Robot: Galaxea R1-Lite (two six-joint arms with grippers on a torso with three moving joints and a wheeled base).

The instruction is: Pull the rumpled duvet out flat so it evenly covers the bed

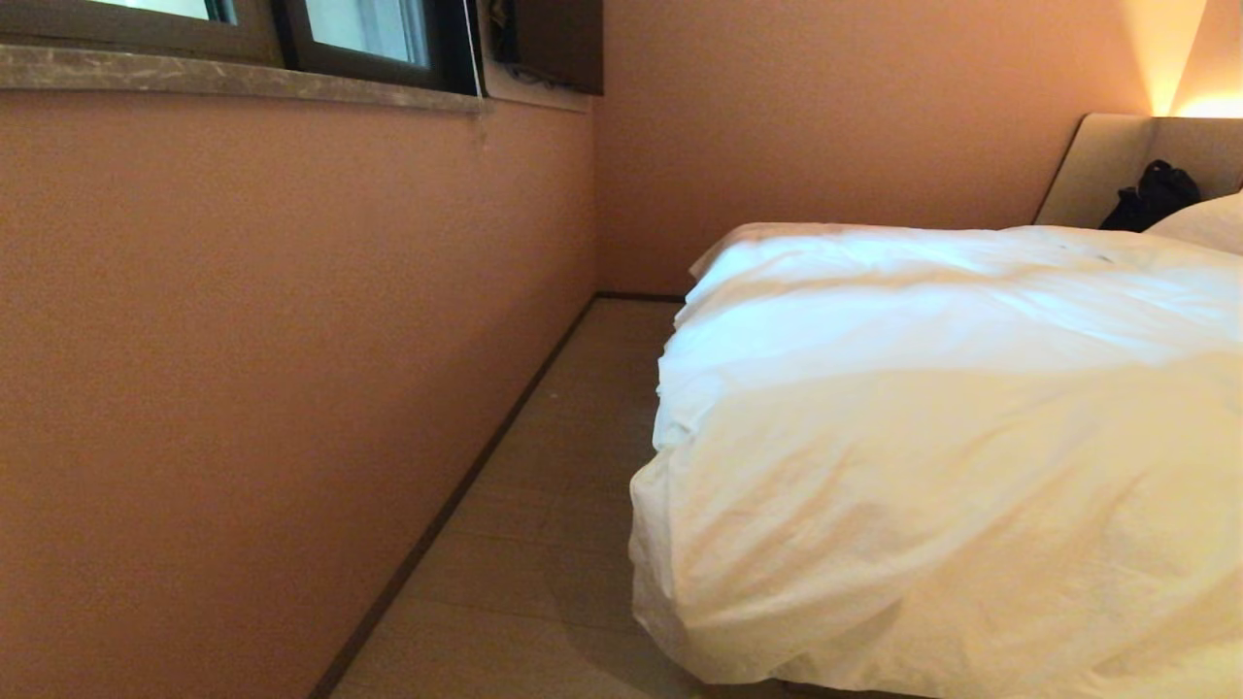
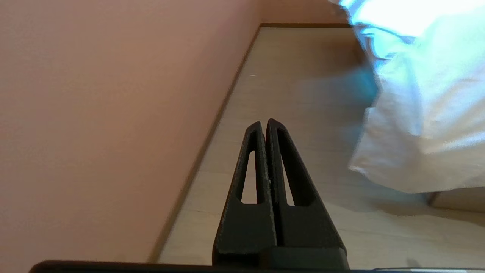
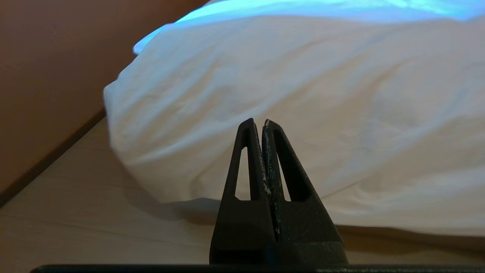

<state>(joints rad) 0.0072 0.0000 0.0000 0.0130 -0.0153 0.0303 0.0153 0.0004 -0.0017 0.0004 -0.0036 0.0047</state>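
Note:
The puffy white duvet [image 1: 932,437] lies rumpled over the bed and hangs in a bulge over its near corner, almost down to the floor. The beige headboard [image 1: 1117,165] shows at the far right; the mattress and base are mostly hidden under the duvet. My left gripper [image 2: 264,123] is shut and empty, pointing along the floor strip between wall and bed, with the duvet [image 2: 416,113] off to its side. My right gripper [image 3: 258,122] is shut and empty, facing the hanging duvet [image 3: 303,94] at a short distance. Neither arm appears in the head view.
A pink-brown wall [image 1: 243,388] with a window ledge [image 1: 243,78] runs along the left, leaving a narrow strip of pale floor [image 1: 544,544] beside the bed. A white pillow [image 1: 1209,223] and a black bag-like thing [image 1: 1151,194] sit by the headboard.

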